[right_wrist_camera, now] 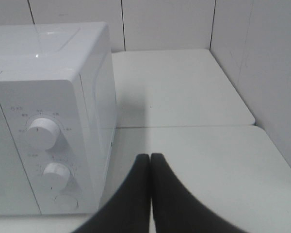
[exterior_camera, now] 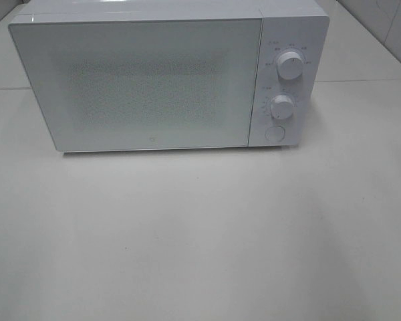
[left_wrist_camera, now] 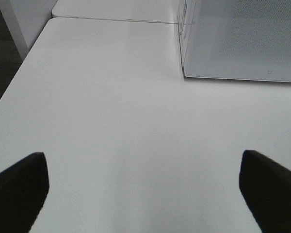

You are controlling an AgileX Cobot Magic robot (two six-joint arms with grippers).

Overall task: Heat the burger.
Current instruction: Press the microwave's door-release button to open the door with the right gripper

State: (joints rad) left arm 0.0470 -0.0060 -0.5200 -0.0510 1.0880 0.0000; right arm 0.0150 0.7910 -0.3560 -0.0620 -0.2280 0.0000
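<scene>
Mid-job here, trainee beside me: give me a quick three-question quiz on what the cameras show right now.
1. True or false: the microwave has its door standing open.
2. The left gripper is open. The right gripper is: A) wide open B) shut, with nothing in it C) half open.
3. How many knobs sit above the round button on the microwave's panel?
Key: 1 false; 2 B; 3 two.

Left gripper (left_wrist_camera: 143,158): we see it spread wide over the table (left_wrist_camera: 111,97).
Microwave (left_wrist_camera: 242,43): we see its front corner beyond.
</scene>
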